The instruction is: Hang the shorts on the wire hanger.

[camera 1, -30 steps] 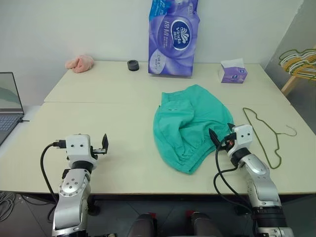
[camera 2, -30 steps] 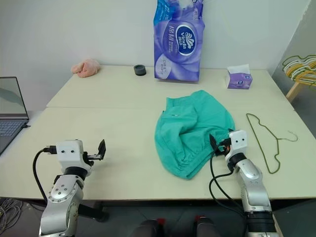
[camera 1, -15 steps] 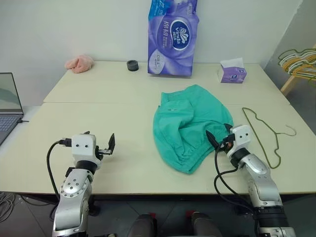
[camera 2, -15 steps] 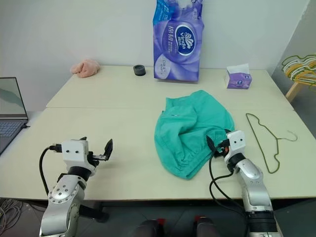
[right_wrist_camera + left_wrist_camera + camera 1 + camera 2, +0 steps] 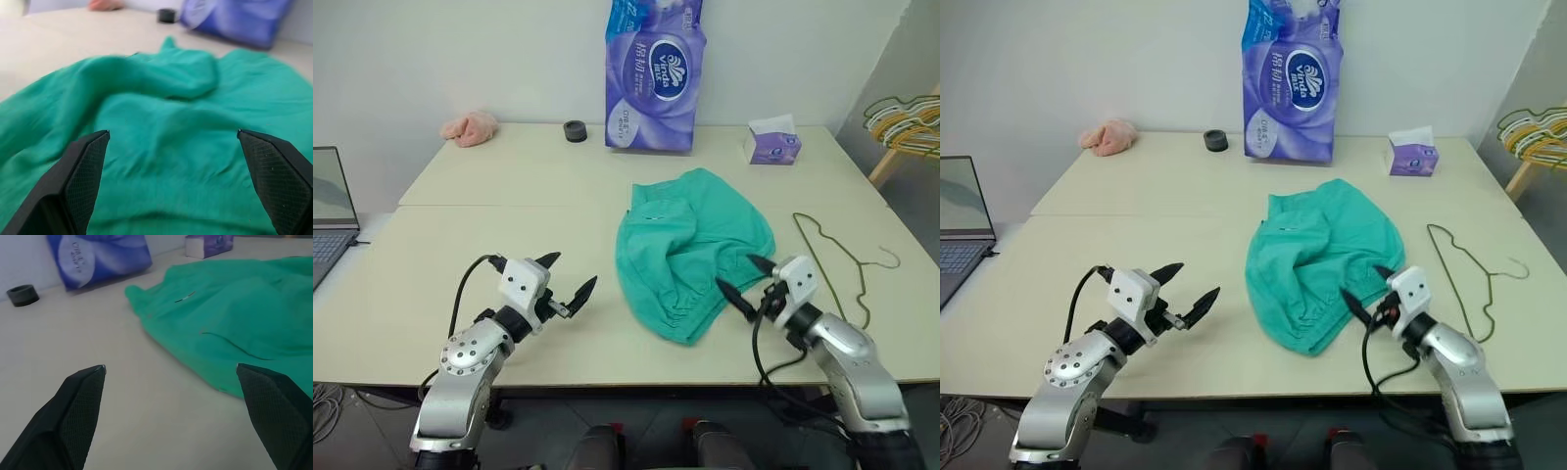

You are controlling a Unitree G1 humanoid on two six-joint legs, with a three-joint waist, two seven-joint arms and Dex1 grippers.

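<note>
Both grippers, left and right, turned inward; pack reads "Vinda".

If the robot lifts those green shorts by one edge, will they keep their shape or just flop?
Most likely flop: the shorts lie crumpled in soft folds on the table, so the cloth would probably sag and hang. They look light. The gathered waistband may bunch rather than stay spread.

cream table against a plain white wall.
</note>
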